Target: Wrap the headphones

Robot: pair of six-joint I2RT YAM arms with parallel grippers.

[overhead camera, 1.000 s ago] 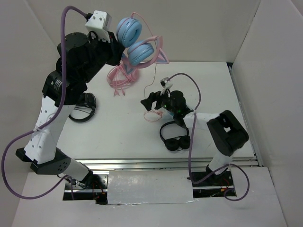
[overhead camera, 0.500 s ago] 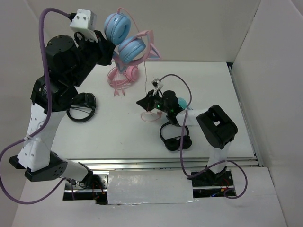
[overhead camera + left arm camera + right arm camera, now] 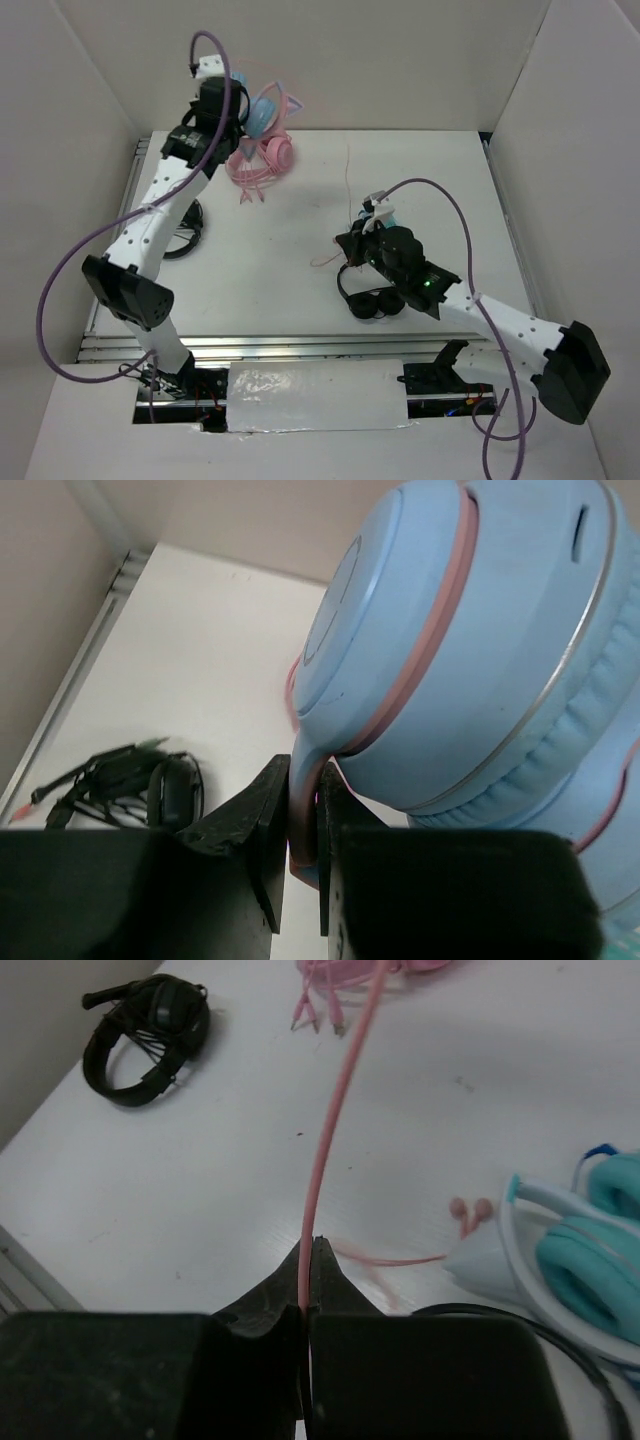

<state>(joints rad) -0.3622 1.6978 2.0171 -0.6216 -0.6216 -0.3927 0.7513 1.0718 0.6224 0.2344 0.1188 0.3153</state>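
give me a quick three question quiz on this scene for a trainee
1. True or false: the left gripper is open and empty.
2. What does the right gripper pinch? A) thin pink cable B) black wired headset C) teal-and-white headphones
3. In the top view, what colour is the pair lying on the white table beside the raised light blue over-ear headphones with the pink headband?
Key: 1 false, it is shut on the pink headband. 2 A. 3 pink, the all-pink headphones.

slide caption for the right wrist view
Thin pink cable pinched in the right fingers over the white table
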